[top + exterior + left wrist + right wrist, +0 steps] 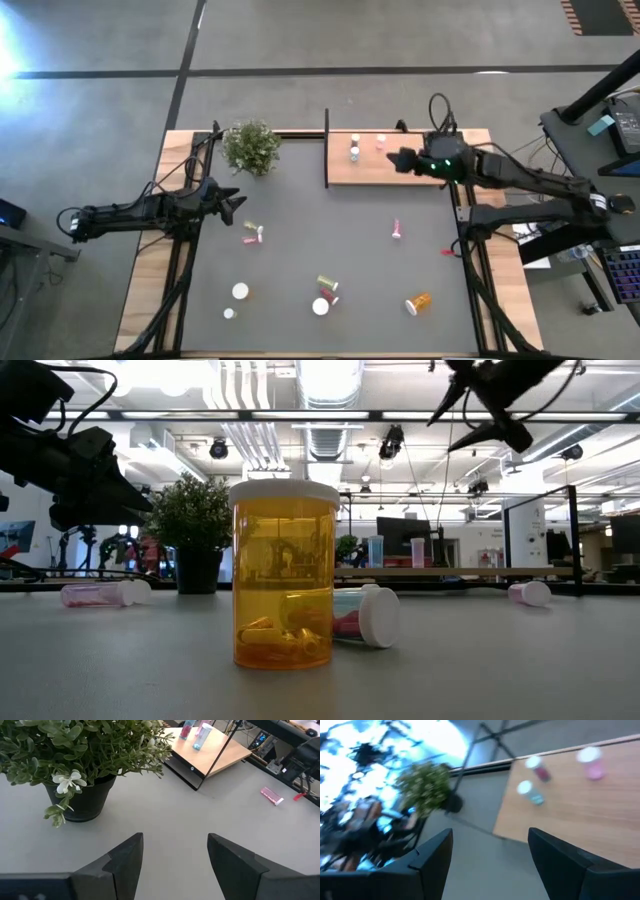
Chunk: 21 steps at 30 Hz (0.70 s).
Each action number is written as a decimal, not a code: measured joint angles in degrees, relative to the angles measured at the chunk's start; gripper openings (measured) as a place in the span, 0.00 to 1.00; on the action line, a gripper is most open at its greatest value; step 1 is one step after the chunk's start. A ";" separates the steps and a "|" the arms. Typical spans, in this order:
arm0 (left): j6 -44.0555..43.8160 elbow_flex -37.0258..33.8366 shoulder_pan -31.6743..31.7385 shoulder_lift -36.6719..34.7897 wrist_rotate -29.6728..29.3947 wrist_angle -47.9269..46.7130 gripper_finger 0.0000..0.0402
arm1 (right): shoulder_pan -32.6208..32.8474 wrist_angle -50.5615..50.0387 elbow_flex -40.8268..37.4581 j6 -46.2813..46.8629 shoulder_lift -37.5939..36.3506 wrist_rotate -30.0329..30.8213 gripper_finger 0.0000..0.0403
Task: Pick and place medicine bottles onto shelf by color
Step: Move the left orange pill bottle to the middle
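The shelf [390,165] is a light wooden board at the table's far right, with three small bottles standing on it [535,792] [538,767] [591,762]. My right gripper [400,160] hovers over the shelf, open and empty [490,855]. My left gripper [232,205] is open and empty [175,855] above the table's left side, near the plant. Loose bottles lie on the table: three pink [252,234] [397,230] or red, two yellow-green, an orange one [419,301] and white-capped ones [240,291]. In the low view an orange bottle [283,575] stands upright close by.
A green bushy plant in a dark pot [251,146] stands at the far left, just beyond my left gripper. A thin black post [326,145] stands at the shelf's left edge. A small red thing [448,251] lies near the table's right edge.
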 joint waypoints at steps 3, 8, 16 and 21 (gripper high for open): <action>0.00 -0.01 0.00 0.00 0.01 0.02 0.51 | 3.43 5.29 -5.05 -3.26 -4.03 0.00 0.62; 0.00 -0.01 0.00 0.00 0.01 0.02 0.51 | 8.88 10.30 -10.95 -5.17 -7.91 -0.02 0.62; 0.00 -0.01 -0.01 -0.01 0.01 0.02 0.51 | 13.93 9.81 -14.53 -3.19 -10.38 -0.18 0.62; 0.00 0.01 0.00 -0.01 -0.01 0.01 0.51 | 15.21 6.96 -15.98 -5.78 -12.64 -1.48 0.59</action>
